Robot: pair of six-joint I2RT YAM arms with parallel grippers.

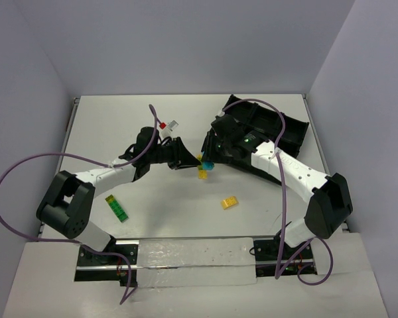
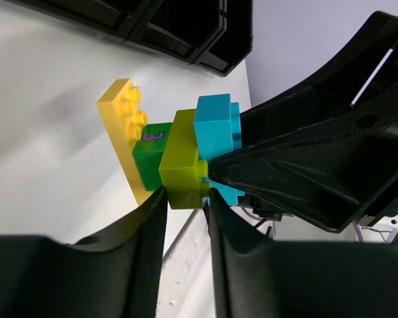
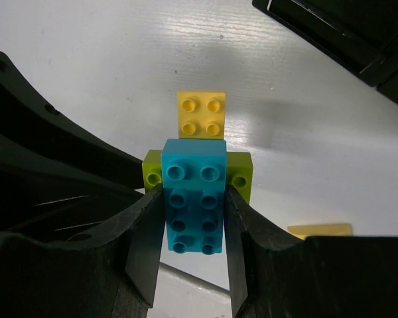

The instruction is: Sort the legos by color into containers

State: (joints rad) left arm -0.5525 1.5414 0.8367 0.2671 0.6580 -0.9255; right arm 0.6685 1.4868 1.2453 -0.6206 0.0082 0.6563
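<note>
A joined stack of legos (image 1: 203, 165) is held above the table between both grippers. My left gripper (image 2: 186, 199) is shut on the stack's lime-green brick (image 2: 182, 169). A dark green brick (image 2: 151, 156) and a yellow brick (image 2: 123, 132) are joined behind it. My right gripper (image 3: 194, 218) is shut on the cyan-blue brick (image 3: 194, 199), which sits on the lime brick (image 3: 240, 175). The yellow brick (image 3: 201, 114) shows beyond it. The black tray (image 1: 292, 129) lies at the back right, behind the right gripper (image 1: 211, 158).
A loose yellow brick (image 1: 229, 203) lies on the table near the centre front and shows in the right wrist view (image 3: 320, 230). A green brick (image 1: 117, 208) lies at the front left beside the left arm. Purple cables loop off both arms.
</note>
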